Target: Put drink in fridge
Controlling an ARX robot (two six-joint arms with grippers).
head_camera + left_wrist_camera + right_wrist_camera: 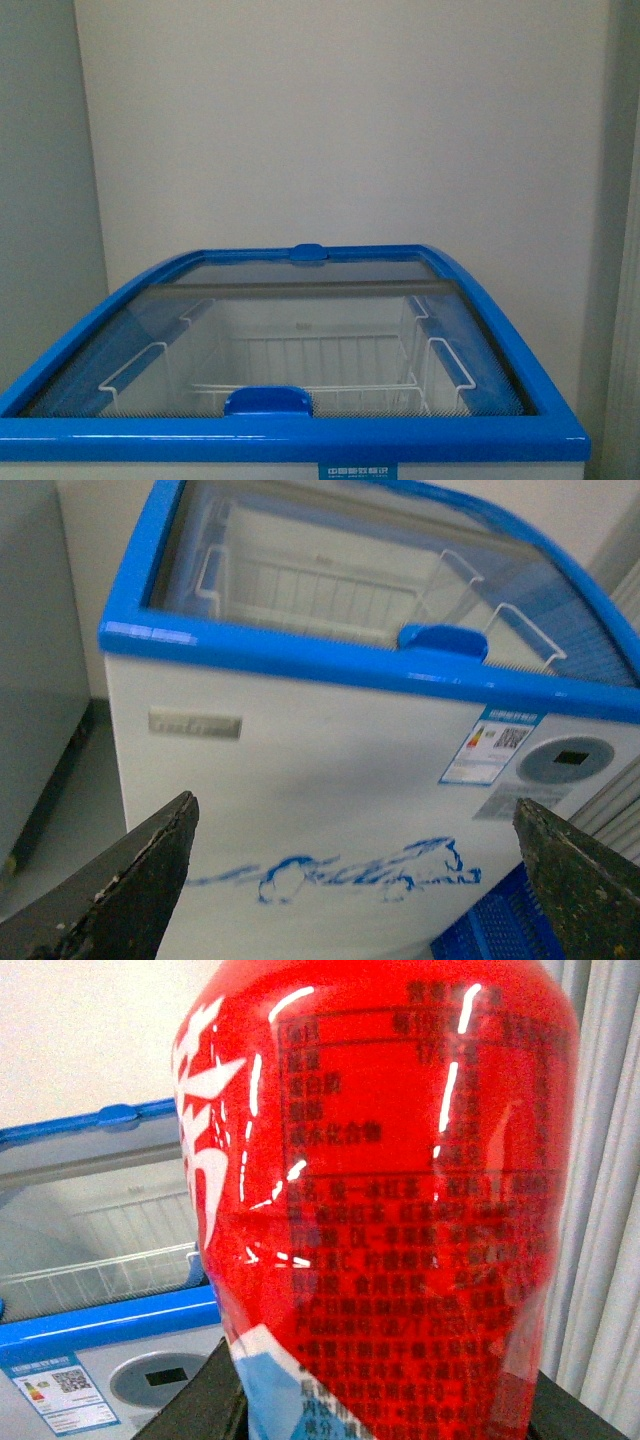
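Note:
The fridge (pixel 300 438) is a white chest freezer with a blue rim and a closed sliding glass lid; white wire baskets show through the glass. In the left wrist view its front (pixel 330 780) shows blue art and an oval grey panel (pixel 566 759). My left gripper (pixel 355 880) is open and empty, facing the fridge front, apart from it. My right gripper (pixel 385 1400) is shut on the drink (pixel 390 1180), whose red label with white characters fills the view; its cap is out of view. The fridge (pixel 100 1325) lies behind it. Neither arm shows in the front view.
A blue lid handle (pixel 267 401) sits at the near edge of the glass and another (pixel 309 252) at the far edge. A grey cabinet side (pixel 35 670) stands beside the fridge. A blue crate (pixel 495 925) sits on the floor. A pale curtain (pixel 605 1190) hangs beside the drink.

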